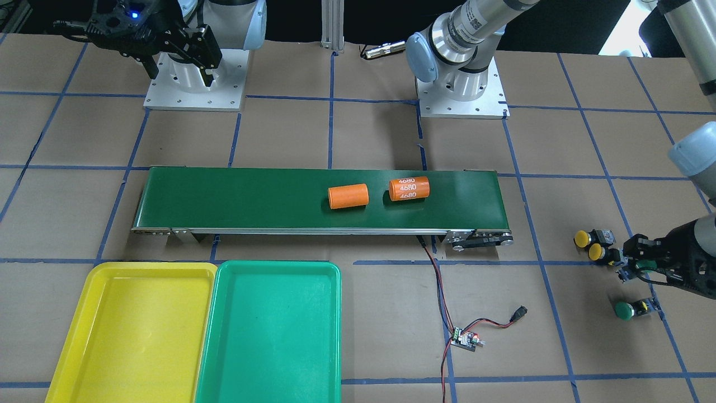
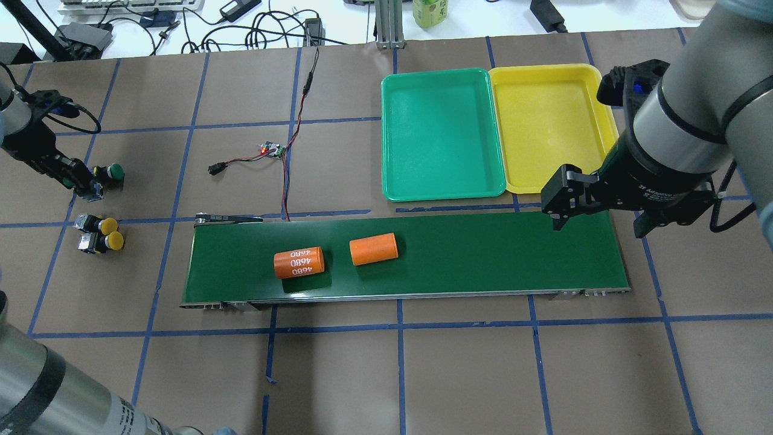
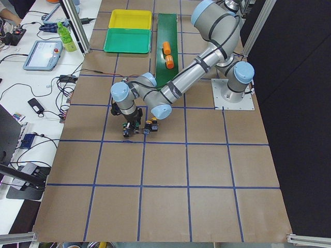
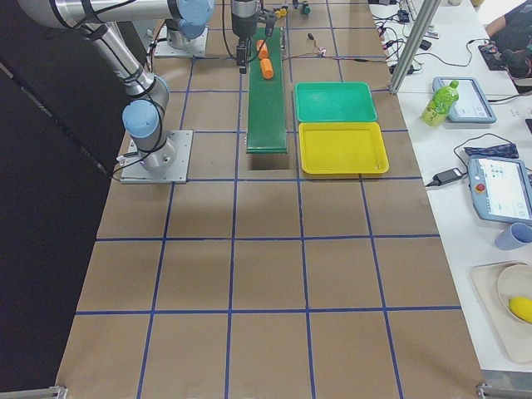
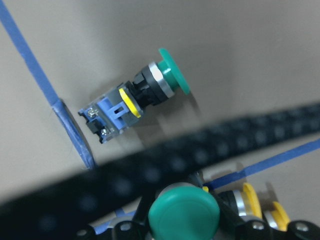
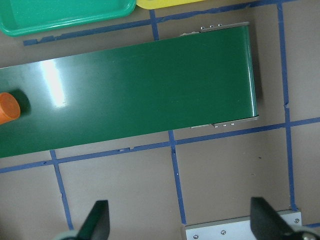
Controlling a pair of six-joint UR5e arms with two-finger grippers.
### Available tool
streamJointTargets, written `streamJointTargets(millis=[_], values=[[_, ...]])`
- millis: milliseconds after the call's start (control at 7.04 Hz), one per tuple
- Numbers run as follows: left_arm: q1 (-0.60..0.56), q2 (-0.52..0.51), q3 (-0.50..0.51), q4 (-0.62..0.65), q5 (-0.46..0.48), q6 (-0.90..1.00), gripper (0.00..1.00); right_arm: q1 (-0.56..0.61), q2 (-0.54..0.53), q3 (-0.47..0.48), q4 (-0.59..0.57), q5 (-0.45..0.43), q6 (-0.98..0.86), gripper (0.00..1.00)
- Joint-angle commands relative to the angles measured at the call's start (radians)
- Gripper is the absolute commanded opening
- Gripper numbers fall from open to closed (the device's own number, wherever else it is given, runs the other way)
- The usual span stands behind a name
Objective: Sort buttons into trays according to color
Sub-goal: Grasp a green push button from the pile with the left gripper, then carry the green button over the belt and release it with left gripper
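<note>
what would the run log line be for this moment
left gripper: shut on green button | right gripper: open, empty | other green button, yellow buttons: on table | yellow tray, green tray: empty

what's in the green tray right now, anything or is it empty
Empty: the green tray shows only its bare bottom in the overhead and front views. One green button lies on the table, well away from it.

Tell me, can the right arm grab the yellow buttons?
Probably not. The right gripper hangs open near the conveyor belt's tray end; the yellow buttons lie past its other end, beside the left gripper holding a green button.
</note>
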Motion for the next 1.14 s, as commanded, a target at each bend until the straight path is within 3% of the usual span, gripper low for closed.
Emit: streamJointTargets(millis=[0, 142, 426, 710, 994], values=[[-0.114, 0.183, -0.047, -0.204, -0.036, -0.256, 0.0, -0.002, 0.002, 0.0, 0.005, 0.011, -0.002, 1.0], [-0.165, 0.273, -0.127, -0.236, -0.124, -0.406, 0.0, -0.002, 0.003, 0.0, 0.005, 0.011, -0.002, 1.0], [-0.282, 0.404, -0.277, -0.221, -0.139, -0.637, 0.0, -0.004, 0.003, 0.0, 0.003, 0.011, -0.002, 1.0], [-0.377, 0.447, -0.374, -0.114, -0.141, -0.769, 0.0, -0.007, 0.003, 0.0, 0.005, 0.009, -0.002, 1.0], [-0.4, 0.464, -0.471, -0.003, -0.142, -0.788, 0.0, -0.011, 0.005, 0.0, 0.011, 0.017, -0.006, 1.0]])
